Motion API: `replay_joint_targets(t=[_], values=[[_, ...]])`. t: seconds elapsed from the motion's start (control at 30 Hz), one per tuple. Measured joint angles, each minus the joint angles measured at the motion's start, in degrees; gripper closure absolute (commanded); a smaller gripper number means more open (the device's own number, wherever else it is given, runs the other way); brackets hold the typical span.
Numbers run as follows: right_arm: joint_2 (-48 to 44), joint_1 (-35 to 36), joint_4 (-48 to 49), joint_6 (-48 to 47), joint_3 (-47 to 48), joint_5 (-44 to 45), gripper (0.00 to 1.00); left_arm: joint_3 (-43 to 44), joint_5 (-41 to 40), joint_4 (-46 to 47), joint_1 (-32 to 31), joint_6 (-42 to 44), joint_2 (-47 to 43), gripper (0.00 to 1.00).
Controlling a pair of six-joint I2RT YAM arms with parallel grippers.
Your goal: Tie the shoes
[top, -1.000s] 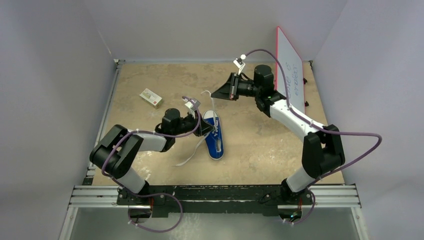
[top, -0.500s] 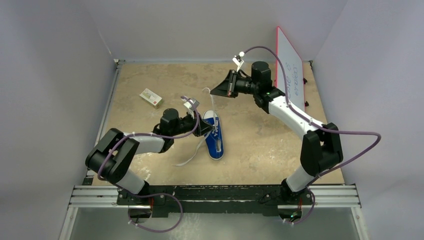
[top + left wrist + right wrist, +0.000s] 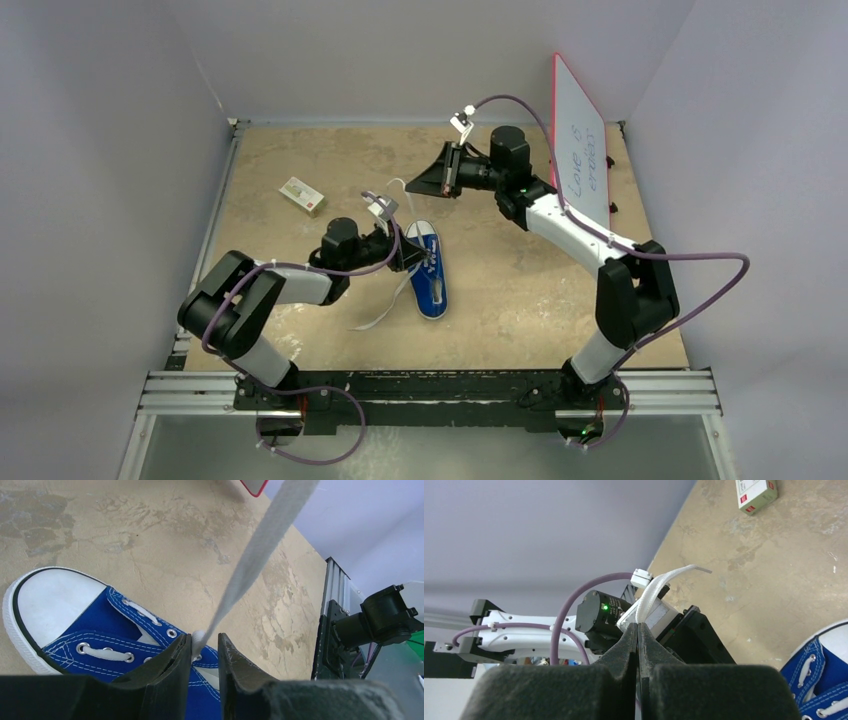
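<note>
The blue shoe [image 3: 432, 280] with its white toe cap [image 3: 50, 600] lies mid-table. My left gripper [image 3: 408, 255] is at its eyelets, coming in from the left. In the left wrist view that gripper [image 3: 205, 640] is open by a narrow gap. One white lace [image 3: 255, 550] rises taut through the gap and brushes the left finger [image 3: 186, 642]. My right gripper [image 3: 422, 185] hangs beyond the shoe, and the right wrist view shows it [image 3: 638, 625] shut on that lace [image 3: 651, 592]. The lace's free end sticks out past the jaws. The other lace [image 3: 378, 316] trails on the table, left of the shoe.
A small white-and-red box [image 3: 302, 195] lies at the back left. A red-framed whiteboard [image 3: 582, 150] stands at the back right, behind the right arm. Grey walls enclose the table on three sides, and a metal rail [image 3: 430, 392] runs along its near edge.
My right gripper has moved left, carrying the lace with it. The left arm and the shoe have stayed about where they were.
</note>
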Motion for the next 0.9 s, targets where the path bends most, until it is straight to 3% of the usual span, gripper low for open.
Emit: replay_joint_targets(t=[0.13,0.3,0.47,0.57,0.73,0.9], values=[[0.17,0.07,2.21,2.47,0.00,0.02,1.00,0.00,-0.07,1.09,-0.04,-0.55,0.11,0.94],[0.17,-0.20,1.25,2.71,-0.35,0.50,1.00,-0.02,-0.50,-0.79,-0.04,0.61,-0.02,0.99],[0.52,-0.81,-6.10,-2.40,0.44,2.60,1.00,-0.48,-0.55,-4.09,-0.04,1.95,-1.51,1.00],[3.45,-1.05,-12.90,-8.07,4.48,5.27,0.68,-0.52,-1.16,-5.55,-0.04,2.01,-2.47,1.00],[12.52,-1.31,-28.33,-21.14,14.80,10.91,0.38,-0.22,-3.69,-8.39,-0.04,0.28,-2.67,1.00],[8.59,-1.97,-36.81,-32.76,5.66,15.30,0.30,1.84,-4.11,-11.30,-0.04,-3.63,-1.57,1.00]])
